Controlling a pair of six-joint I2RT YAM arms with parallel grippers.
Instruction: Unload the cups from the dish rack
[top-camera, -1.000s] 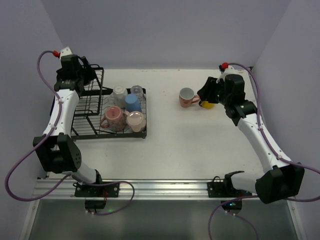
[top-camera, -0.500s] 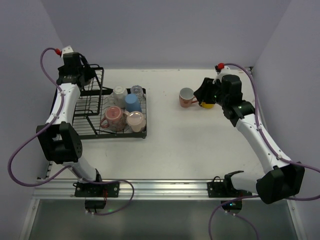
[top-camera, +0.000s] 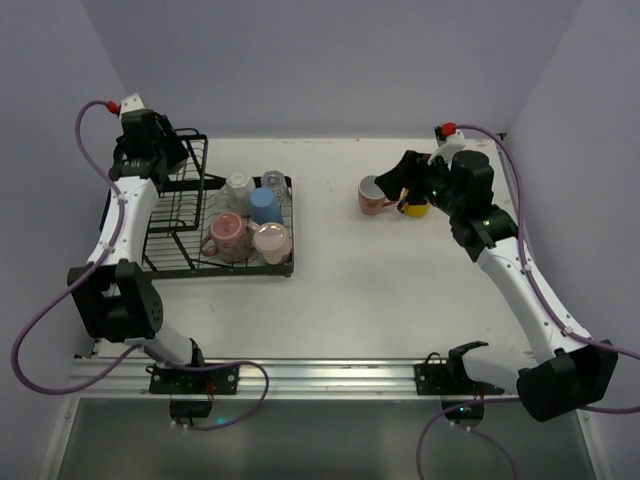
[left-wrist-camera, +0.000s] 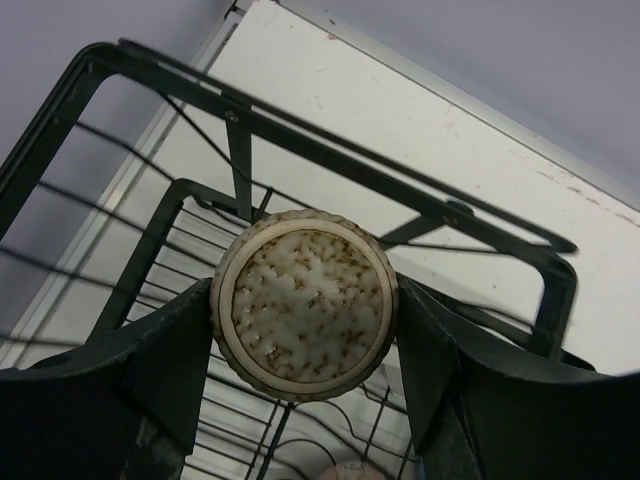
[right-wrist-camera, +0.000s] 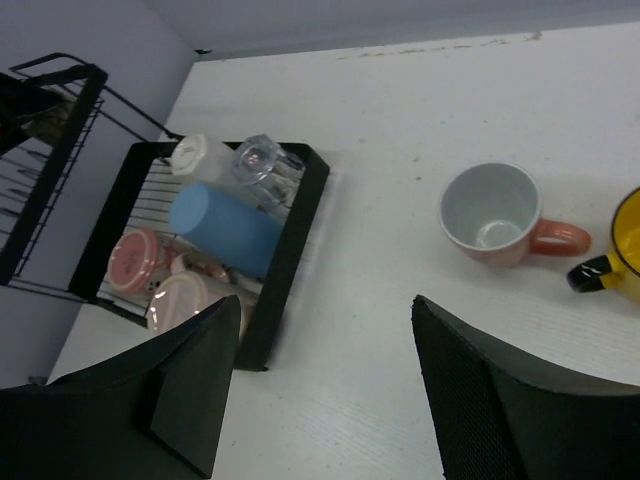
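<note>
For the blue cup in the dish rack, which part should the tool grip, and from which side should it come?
Probably grip the blue cup across its smooth body, since no handle shows. Come from above, on the side facing the right arm: only the dish rack wall stands there, while the white cup, glass cup and beige cup crowd the other sides.

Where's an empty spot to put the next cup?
Bare table between the dish rack and the pink mug, plus the near strip toward the arm bases. Crowded: the rack's tray, and around the yellow cup. Left gripper holds a beige cup.
</note>
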